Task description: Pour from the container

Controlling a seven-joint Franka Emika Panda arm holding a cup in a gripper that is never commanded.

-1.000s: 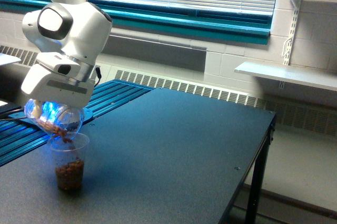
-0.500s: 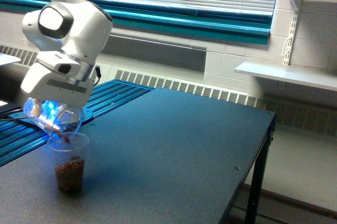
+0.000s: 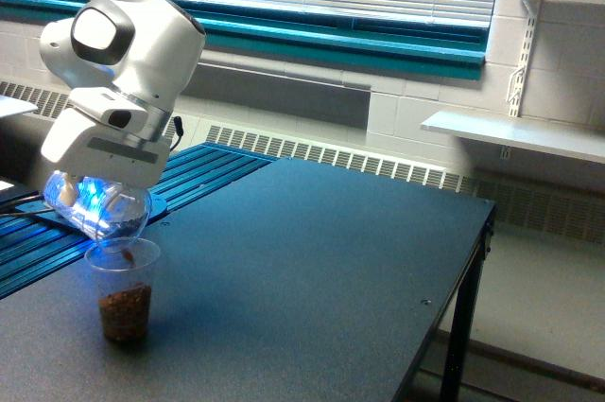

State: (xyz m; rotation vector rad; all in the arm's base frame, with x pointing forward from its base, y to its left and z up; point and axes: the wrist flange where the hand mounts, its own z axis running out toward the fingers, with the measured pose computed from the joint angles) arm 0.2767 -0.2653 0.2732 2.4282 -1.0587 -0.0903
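While the claw (image 3: 90,196) grips the tilted clear jar (image 3: 104,213), which looks nearly emptied, the ribbed cup (image 3: 123,288) directly below holds most nut bits.

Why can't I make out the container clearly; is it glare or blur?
Exterior view: a blue glow lights the container under the gripper, washing out its clear wall; the cup below it, on the dark table, stays legible, slightly soft.

A dark table (image 3: 331,260) carries a clear plastic cup (image 3: 123,290) near the exterior view's left edge, brown bits filling its bottom
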